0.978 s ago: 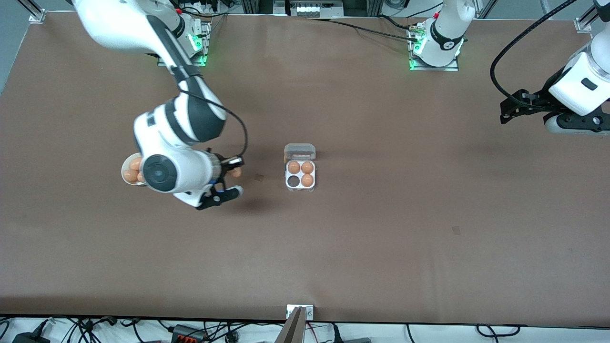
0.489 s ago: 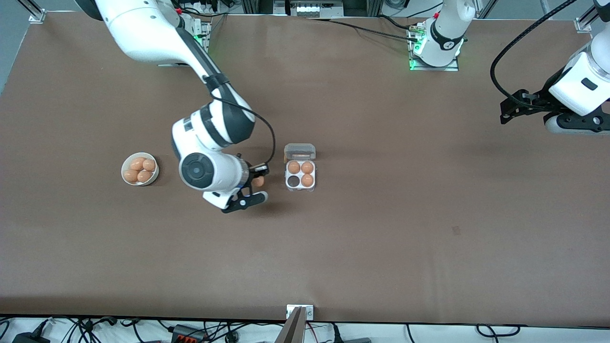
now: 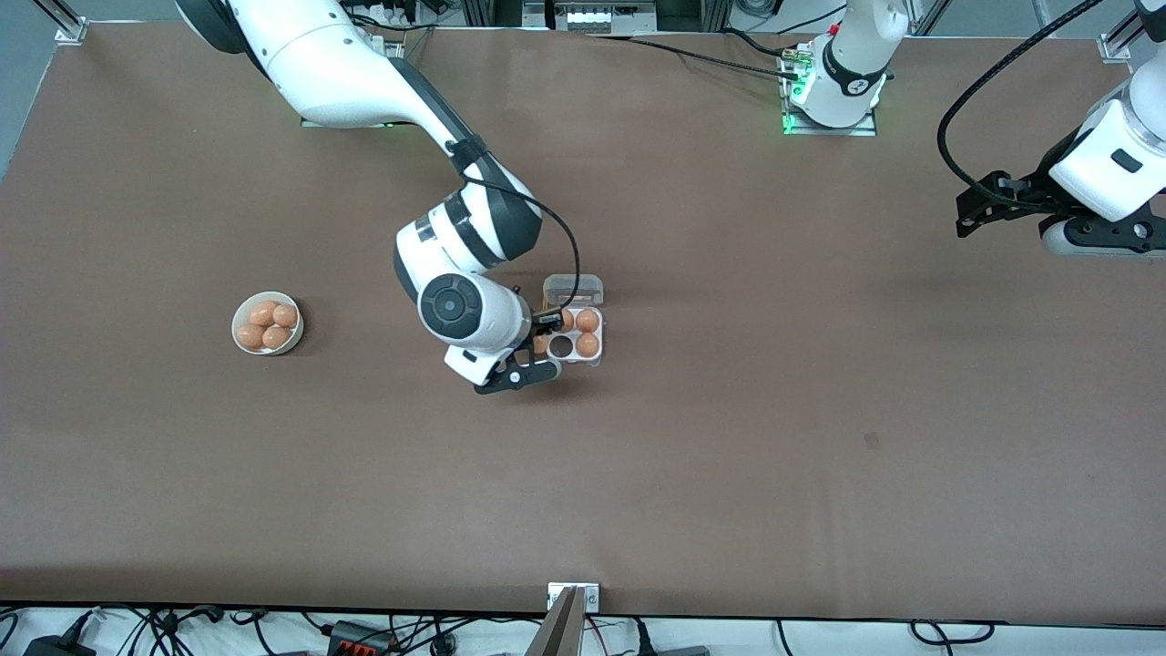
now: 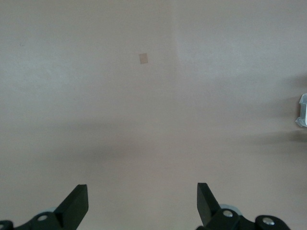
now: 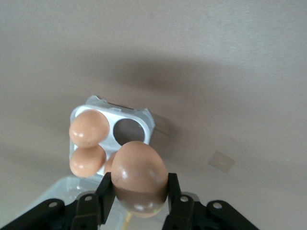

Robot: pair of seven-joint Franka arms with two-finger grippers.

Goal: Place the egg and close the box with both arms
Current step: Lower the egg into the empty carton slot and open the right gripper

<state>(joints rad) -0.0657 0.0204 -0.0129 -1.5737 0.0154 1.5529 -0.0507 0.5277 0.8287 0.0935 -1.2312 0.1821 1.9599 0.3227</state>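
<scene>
The box (image 3: 597,357) is a white four-cell tray in the middle of the table, with its clear lid (image 3: 573,291) open. It holds three brown eggs, and the cell (image 3: 561,346) toward the right arm's end is empty. My right gripper (image 3: 537,353) is shut on a brown egg (image 3: 541,345), held over the table at the box's edge beside that cell. In the right wrist view the egg (image 5: 139,177) sits between the fingers (image 5: 106,191), just short of the empty cell (image 5: 127,129). My left gripper (image 3: 970,214) waits open and empty at the left arm's end of the table; it also shows in the left wrist view (image 4: 141,201).
A round white bowl (image 3: 240,314) with several brown eggs stands toward the right arm's end of the table. A small tape patch (image 3: 872,441) lies on the brown table nearer the front camera. The left wrist view shows the box's corner (image 4: 302,110) at its edge.
The right arm has carried the egg from beside the bowl across the table to the box's edge. The left arm has not moved.
</scene>
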